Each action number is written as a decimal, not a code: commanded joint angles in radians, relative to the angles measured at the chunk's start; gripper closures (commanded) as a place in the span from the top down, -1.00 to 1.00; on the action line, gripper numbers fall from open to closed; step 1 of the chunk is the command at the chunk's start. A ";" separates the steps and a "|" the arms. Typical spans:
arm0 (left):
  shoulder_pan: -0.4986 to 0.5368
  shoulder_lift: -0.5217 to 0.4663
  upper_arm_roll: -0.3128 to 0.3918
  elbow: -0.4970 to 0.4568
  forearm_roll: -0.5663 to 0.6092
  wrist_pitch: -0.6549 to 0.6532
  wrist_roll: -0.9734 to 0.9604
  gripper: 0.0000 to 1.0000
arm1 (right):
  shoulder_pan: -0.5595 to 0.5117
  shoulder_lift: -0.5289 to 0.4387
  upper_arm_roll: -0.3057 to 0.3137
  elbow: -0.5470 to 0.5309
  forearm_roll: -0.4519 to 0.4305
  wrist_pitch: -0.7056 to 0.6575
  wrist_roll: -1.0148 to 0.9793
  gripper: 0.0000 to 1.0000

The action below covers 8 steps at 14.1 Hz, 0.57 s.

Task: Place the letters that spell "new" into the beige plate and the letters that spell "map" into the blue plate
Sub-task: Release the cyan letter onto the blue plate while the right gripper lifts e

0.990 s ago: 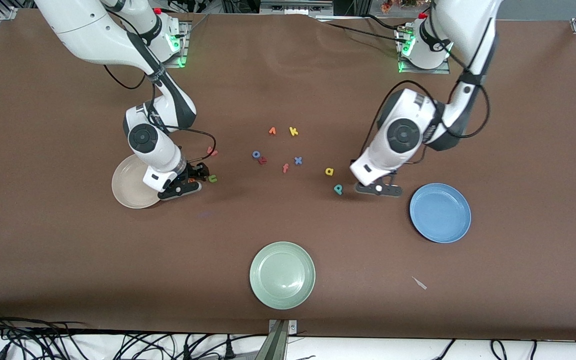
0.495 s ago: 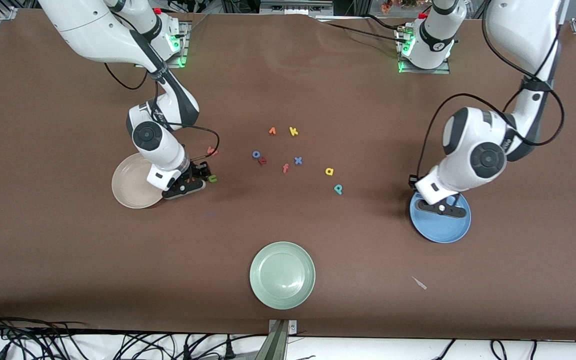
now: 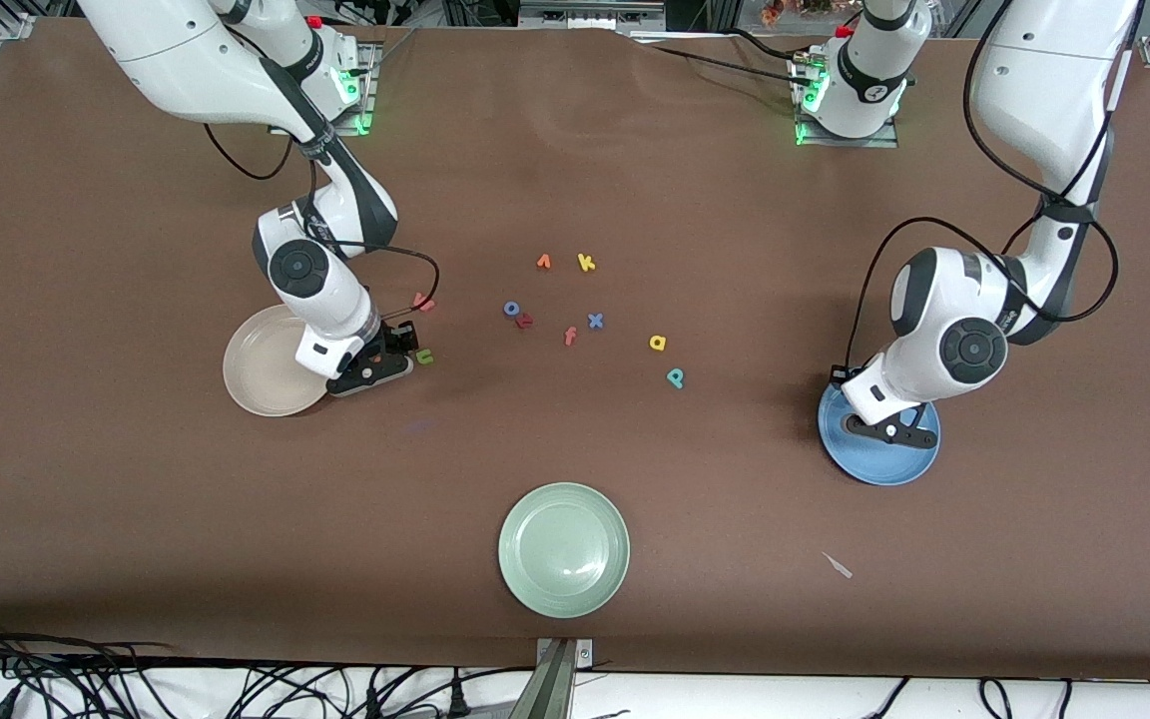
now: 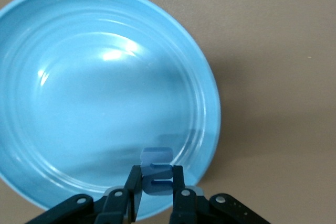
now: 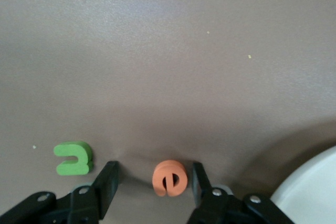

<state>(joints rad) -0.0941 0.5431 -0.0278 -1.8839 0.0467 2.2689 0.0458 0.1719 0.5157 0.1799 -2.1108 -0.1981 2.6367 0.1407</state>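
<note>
The brown bench [image 3: 136,519] carries three plates. The blue plate [image 3: 909,464] lies toward the left arm's end, the beige plate [image 3: 256,369] toward the right arm's end, and a green plate [image 3: 564,549] sits between them, nearest the front camera.

The left pincer [image 4: 157,182] hangs over the blue plate, clenched on the m [image 4: 157,170], which is held flat between its fingers above the plate's inner slope.

The right pincer [image 5: 155,179] is down at the bench just beside the beige plate, on the side toward the loose letters. Its fingers stand apart on either side of the e [image 5: 169,178], with a gap showing on both sides; the e lies flat on the bench, not gripped. The n [image 3: 424,356] lies just beside that pincer, outside its fingers. The w [image 3: 423,301] lies near it, farther from the front camera.

Near the bench's middle the other letters are scattered: the a [image 3: 658,343] and the p [image 3: 675,377] lie close together, the p nearer the front camera. Farther toward the right arm's end are an x [image 3: 595,321], an f [image 3: 570,336], an o [image 3: 512,308] with a red letter [image 3: 525,321] touching or almost touching it, and, farthest from the camera, a k [image 3: 586,262] and a v [image 3: 543,262].

Both the beige and the green plates hold nothing.
</note>
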 commanded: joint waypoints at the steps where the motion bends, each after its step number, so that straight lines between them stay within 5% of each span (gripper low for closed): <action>1: 0.019 0.000 -0.012 0.014 0.038 0.000 0.005 0.99 | -0.002 -0.022 -0.020 -0.035 -0.015 0.006 -0.030 -0.03; 5: 0.011 -0.041 -0.023 0.014 0.038 -0.015 -0.003 1.00 | -0.002 -0.026 -0.028 -0.040 -0.017 0.006 -0.036 -0.44; 8: -0.007 -0.074 -0.084 0.064 0.028 -0.106 -0.068 1.00 | -0.002 -0.032 -0.028 -0.026 -0.015 -0.006 -0.042 -0.52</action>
<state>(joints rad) -0.0908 0.5120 -0.0708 -1.8486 0.0469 2.2391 0.0378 0.1717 0.4998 0.1577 -2.1189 -0.1988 2.6348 0.1119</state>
